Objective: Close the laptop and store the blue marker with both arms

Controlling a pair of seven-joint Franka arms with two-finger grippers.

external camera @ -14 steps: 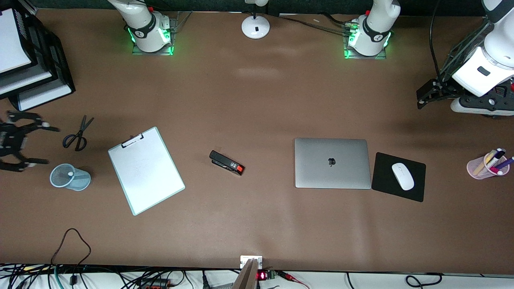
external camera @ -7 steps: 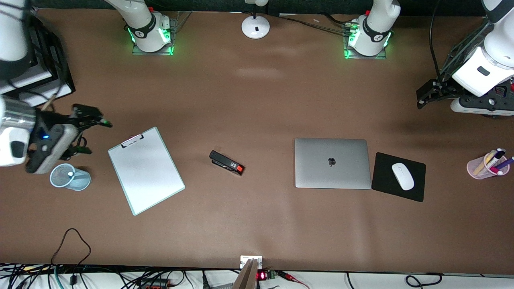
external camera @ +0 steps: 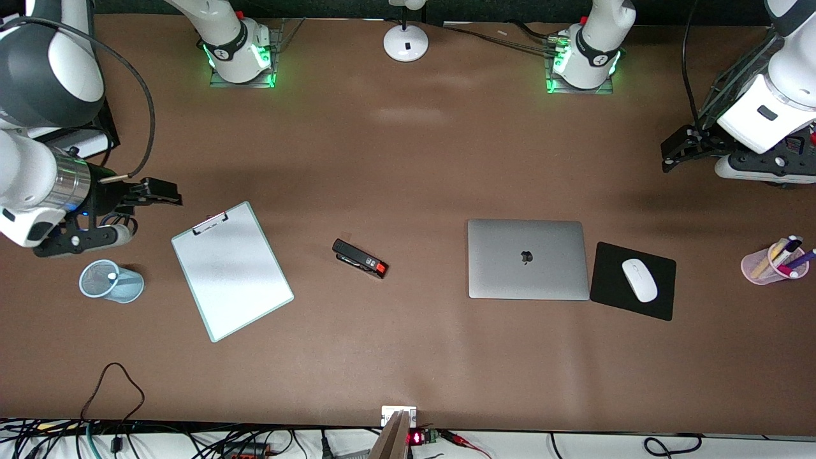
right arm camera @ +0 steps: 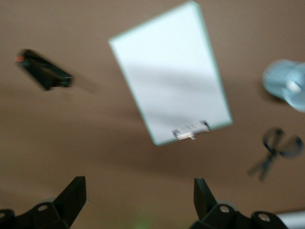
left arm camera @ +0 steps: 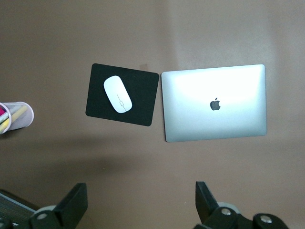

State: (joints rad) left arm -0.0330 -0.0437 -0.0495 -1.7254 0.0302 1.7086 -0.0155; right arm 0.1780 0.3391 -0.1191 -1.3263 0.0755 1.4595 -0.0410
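Resting shut on the table, the laptop [external camera: 528, 259] lies beside a black pad [external camera: 632, 280] carrying a white mouse [external camera: 639, 280]. Both arms hang high with empty jaws spread wide: the left gripper [left arm camera: 138, 210] over bare table toward its own end, the right gripper [right arm camera: 138, 202] near the clipboard [external camera: 231, 270]. A pink cup [external camera: 772, 261] at the left arm's end holds several pens; whether the blue marker is among them cannot be told. A blue mesh cup [external camera: 111, 281] at the right arm's end stands upright with something small and white inside. Judged from here, a hasty sweep by the right arm could topple that cup or knock the scissors [right arm camera: 276, 152]. A stapler [external camera: 359, 258] sits mid-table.
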